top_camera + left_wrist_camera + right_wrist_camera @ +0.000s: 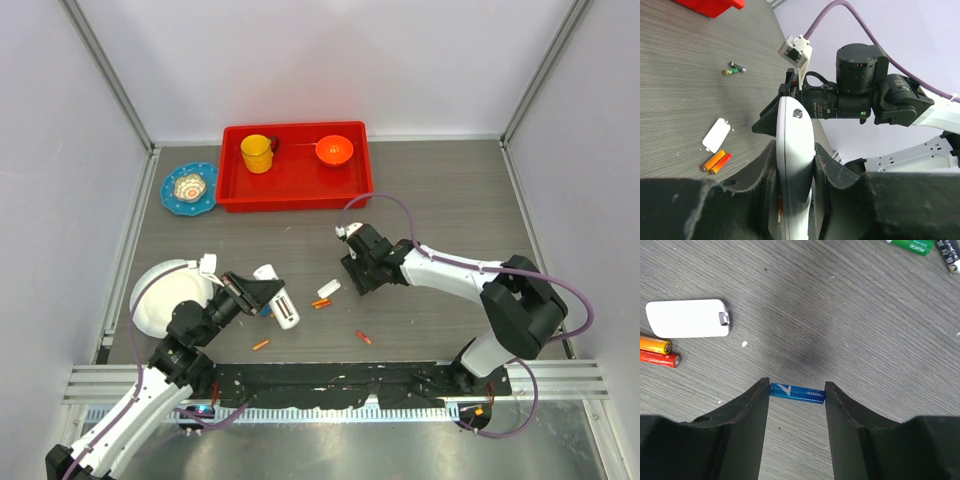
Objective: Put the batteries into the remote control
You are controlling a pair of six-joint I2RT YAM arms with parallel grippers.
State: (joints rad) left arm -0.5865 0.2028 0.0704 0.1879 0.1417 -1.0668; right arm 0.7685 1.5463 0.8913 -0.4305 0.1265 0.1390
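Observation:
My left gripper (262, 294) is shut on the remote control (281, 305), a slim white oblong held on edge between both fingers (795, 150). My right gripper (797, 388) is shut on a blue battery (797, 392), pinched end to end between its fingertips above the table, right of the remote (352, 270). The white cover piece (687, 318) lies flat on the table. Beside it are an orange and a red battery (657, 352). Two more orange-red batteries (261, 344) (363, 337) lie nearer the front edge. A green battery (912, 245) lies farther off.
A red tray (295, 188) at the back holds a yellow cup (257, 153) and an orange bowl (335, 150). A blue plate (189, 188) sits left of the tray. A white round plate (160, 295) lies by the left arm.

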